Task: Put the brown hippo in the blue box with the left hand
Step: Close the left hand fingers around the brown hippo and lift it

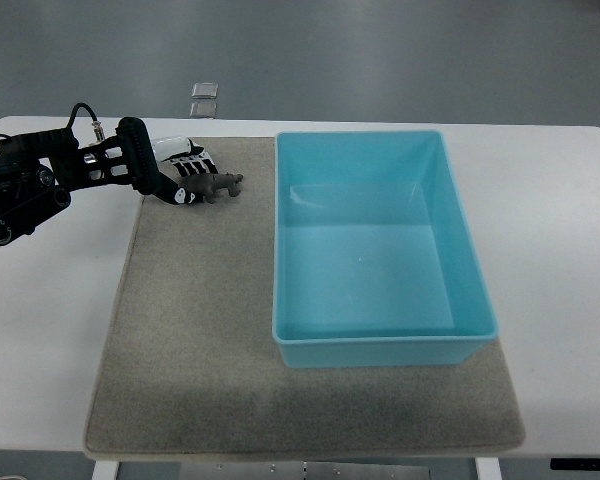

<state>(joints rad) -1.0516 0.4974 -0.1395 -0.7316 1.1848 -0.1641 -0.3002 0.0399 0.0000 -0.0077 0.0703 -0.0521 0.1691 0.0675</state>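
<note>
A small brown hippo [220,186] is at the mat's far left corner, just left of the blue box [380,330]. My left hand [185,178] comes in from the left edge on a black arm. Its black and white fingers [188,156] are closed around the hippo's rear end, and the head points toward the box. Whether the hippo's feet touch the mat is unclear. The blue box is an open rectangular bin on the right half of the mat, with nothing inside it. The right arm is out of view.
A grey-brown felt mat [200,340] covers the middle of the white table [50,330]. Two small clear squares [204,98] lie on the floor beyond the table's far edge.
</note>
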